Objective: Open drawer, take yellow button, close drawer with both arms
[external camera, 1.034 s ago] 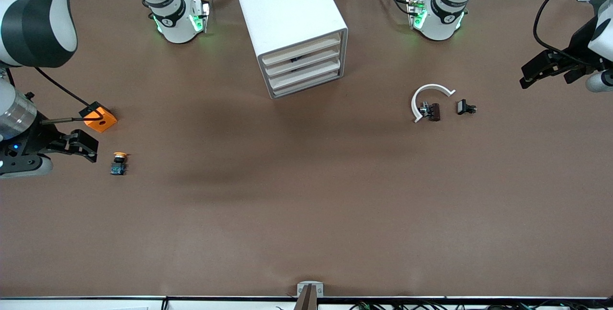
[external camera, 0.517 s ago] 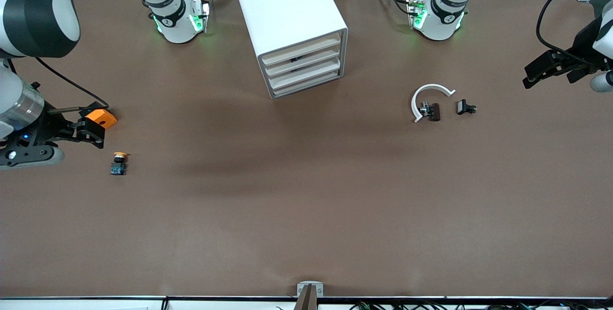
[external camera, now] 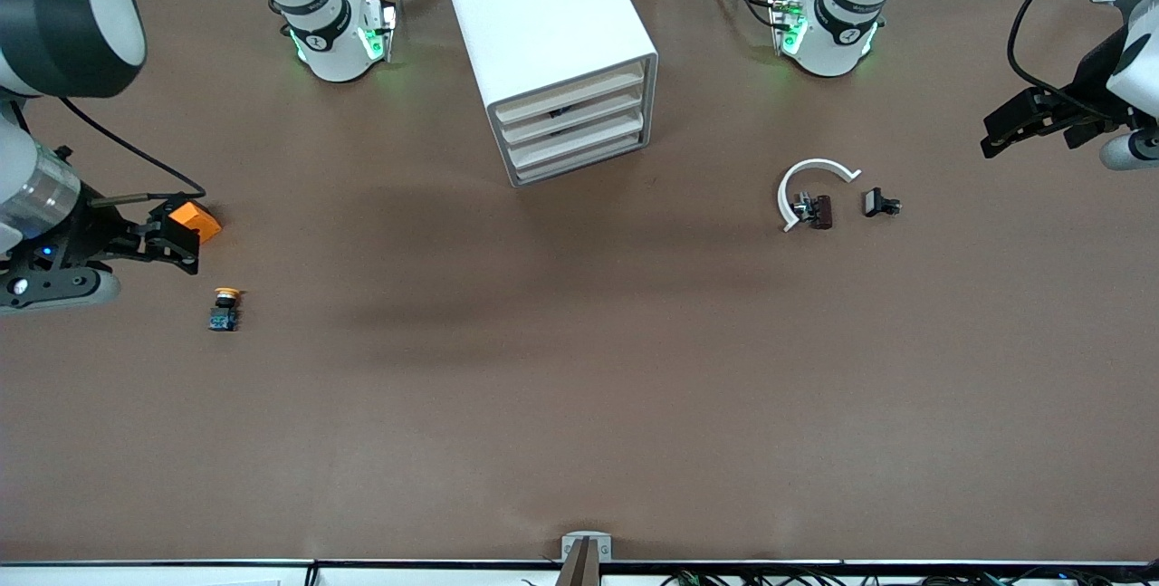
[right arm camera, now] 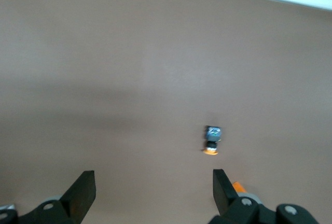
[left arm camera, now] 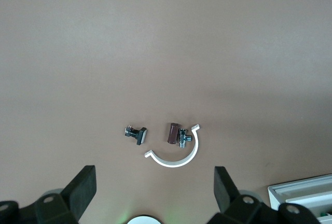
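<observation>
The cabinet stands between the arms with the drawer shut, while the button lies on the table just ahead of the right gripper, well apart from the left gripper, both with fingers spread empty

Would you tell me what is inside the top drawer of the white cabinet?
The drawer is closed in the cabinet, so its contents are hidden; only a dark shape shows in the gap beneath it. The button lies out on the table.
</observation>
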You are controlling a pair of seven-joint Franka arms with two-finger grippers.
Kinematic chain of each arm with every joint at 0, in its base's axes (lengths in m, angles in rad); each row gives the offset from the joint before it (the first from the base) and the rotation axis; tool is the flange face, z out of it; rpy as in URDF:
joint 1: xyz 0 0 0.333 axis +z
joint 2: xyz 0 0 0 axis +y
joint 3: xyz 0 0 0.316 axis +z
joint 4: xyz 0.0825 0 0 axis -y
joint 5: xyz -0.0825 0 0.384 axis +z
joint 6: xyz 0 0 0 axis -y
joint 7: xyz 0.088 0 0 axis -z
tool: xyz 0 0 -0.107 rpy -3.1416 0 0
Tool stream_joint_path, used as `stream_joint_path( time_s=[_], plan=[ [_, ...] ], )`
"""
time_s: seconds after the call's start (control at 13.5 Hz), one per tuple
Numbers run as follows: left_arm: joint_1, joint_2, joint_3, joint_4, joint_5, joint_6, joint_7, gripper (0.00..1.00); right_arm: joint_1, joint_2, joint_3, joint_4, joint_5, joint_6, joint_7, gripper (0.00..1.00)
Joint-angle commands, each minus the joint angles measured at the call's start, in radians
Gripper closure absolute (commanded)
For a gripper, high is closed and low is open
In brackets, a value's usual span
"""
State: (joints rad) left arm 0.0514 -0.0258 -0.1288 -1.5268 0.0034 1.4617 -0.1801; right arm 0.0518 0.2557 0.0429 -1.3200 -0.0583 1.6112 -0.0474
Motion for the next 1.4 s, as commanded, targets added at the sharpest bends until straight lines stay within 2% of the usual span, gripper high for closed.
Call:
stream_joint_path(
  time_s=[0.0, 0.22, 0.59, 0.81, 0.96, 1.18, 1.33],
  plan=[
    [-0.002, -0.017, 0.001, 0.002, -0.002, -0.020, 0.024, 0.00, -0.015, -0.010, -0.005, 0.016, 0.054, -0.034, -0.003, 0.00],
    [-0.002, -0.022, 0.001, -0.010, -0.005, -0.017, 0.024, 0.00, -0.004, -0.013, -0.006, 0.018, 0.043, -0.080, -0.002, 0.00],
    [0.001, -0.036, 0.001, -0.016, -0.006, -0.018, 0.024, 0.00, -0.012, -0.111, -0.023, 0.001, 0.049, -0.146, -0.002, 0.00],
    [0.001, -0.040, 0.001, -0.016, -0.005, -0.018, 0.024, 0.00, -0.018, -0.124, -0.034, -0.007, 0.051, -0.160, -0.002, 0.00],
    [0.001, -0.040, 0.001, -0.016, -0.005, -0.018, 0.024, 0.00, -0.026, -0.160, -0.034, -0.054, 0.054, -0.154, -0.002, 0.00],
    [0.001, -0.040, 0.001, -0.013, -0.003, -0.018, 0.024, 0.00, -0.013, -0.271, -0.043, -0.207, 0.055, -0.083, 0.001, 0.00],
    [0.001, -0.040, 0.001, -0.015, -0.003, -0.018, 0.024, 0.00, -0.026, -0.294, -0.047, -0.219, 0.057, -0.094, 0.011, 0.00]
  ],
)
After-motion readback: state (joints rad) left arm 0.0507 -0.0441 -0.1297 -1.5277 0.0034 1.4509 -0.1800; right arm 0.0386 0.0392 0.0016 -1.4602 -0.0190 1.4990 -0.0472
